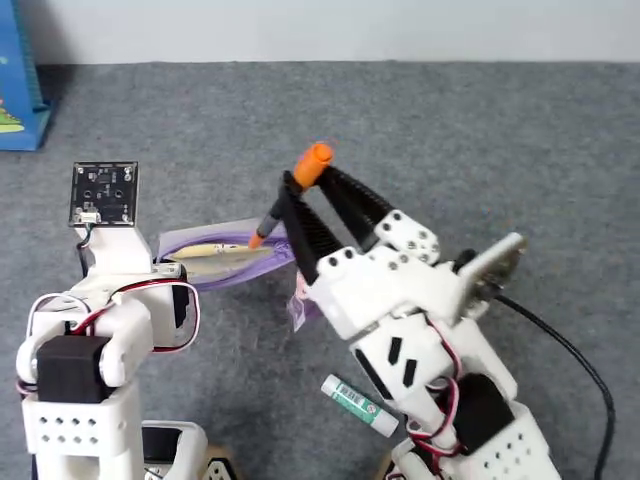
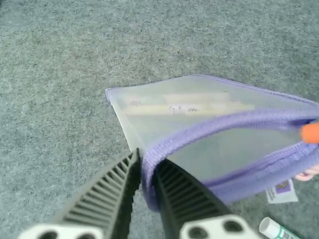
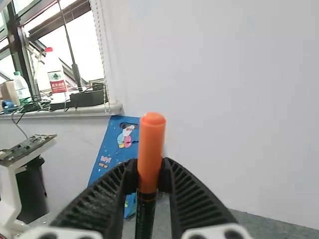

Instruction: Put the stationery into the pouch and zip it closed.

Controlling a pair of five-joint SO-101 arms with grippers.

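The clear pouch [image 1: 222, 258] with purple zipper trim is held up over the grey carpet; a pale pencil-like item shows inside it. My left gripper [image 2: 145, 174] is shut on the pouch's [image 2: 199, 124] purple edge near one corner. My right gripper [image 1: 300, 190] is shut on an orange-capped black marker [image 1: 290, 195], held tilted with its lower orange tip at the pouch mouth. In the right wrist view the marker [image 3: 149, 154] stands between the fingers of the right gripper [image 3: 148, 174]. A white and green glue stick [image 1: 358, 404] lies on the carpet beside the right arm.
A blue box [image 1: 20, 80] stands at the far left edge by the white wall. A small purple-and-white tag [image 2: 281, 189] lies by the pouch. Open carpet stretches across the far and right side of the table.
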